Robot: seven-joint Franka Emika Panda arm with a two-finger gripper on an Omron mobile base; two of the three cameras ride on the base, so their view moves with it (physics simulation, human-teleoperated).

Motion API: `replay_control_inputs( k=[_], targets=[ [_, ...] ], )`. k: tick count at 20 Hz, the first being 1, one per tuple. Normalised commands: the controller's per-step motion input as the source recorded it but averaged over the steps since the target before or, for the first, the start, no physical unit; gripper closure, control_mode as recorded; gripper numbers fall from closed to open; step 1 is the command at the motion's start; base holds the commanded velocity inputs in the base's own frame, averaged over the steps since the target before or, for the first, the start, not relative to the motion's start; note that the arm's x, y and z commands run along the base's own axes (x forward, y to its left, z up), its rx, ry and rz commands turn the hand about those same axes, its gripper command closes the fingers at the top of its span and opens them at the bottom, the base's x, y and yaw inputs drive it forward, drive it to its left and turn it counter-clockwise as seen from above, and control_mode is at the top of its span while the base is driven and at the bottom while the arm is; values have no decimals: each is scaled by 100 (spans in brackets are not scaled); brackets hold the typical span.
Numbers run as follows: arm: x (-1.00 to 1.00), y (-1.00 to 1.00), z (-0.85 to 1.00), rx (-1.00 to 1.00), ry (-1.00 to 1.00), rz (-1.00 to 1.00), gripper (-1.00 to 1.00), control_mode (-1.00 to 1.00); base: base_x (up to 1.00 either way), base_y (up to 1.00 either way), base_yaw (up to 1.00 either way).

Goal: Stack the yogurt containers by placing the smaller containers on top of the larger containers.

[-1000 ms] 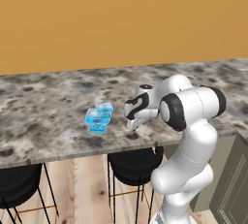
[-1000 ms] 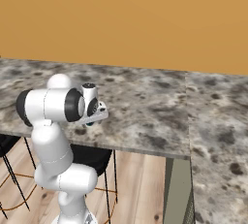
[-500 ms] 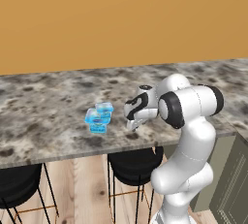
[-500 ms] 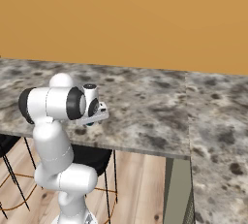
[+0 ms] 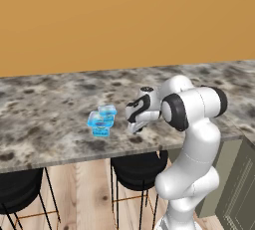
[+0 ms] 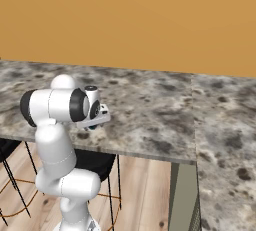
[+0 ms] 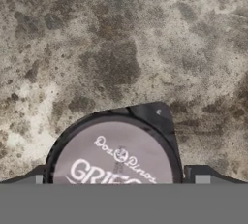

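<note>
In the hand view the tiny dark round cup (image 7: 114, 157) sits right between the two dark finger tips (image 7: 196, 175) — its grey lid, printed with white lettering, reaches from one tip to the other, and the speckled granite counter (image 7: 121, 39) spreads out behind it. The fingers look open around the cup's sides, not yet gripping it.

From the left base view the gripper (image 5: 135, 126) hangs low over the counter's front part, just right of the two light-blue tubs. The small light-blue cup (image 5: 107, 110) rests on the wide light-blue square tub (image 5: 100, 122) — both stand apart from the gripper. Black stools (image 5: 137, 164) stand under the counter edge.
</note>
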Motion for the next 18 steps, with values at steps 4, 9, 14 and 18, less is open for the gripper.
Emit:
replay_control_inputs(
  k=[4,9,14,18],
  targets=[
    [3,8,-6,0,0,0,-100,-100,0,0,0],
    [6,3,-10,0,0,0,100,-100,0,0,0],
    [6,5,-7,0,0,0,100,-100,0,0,0],
    [0,4,-2,0,0,0,100,-100,0,0,0]
  ],
)
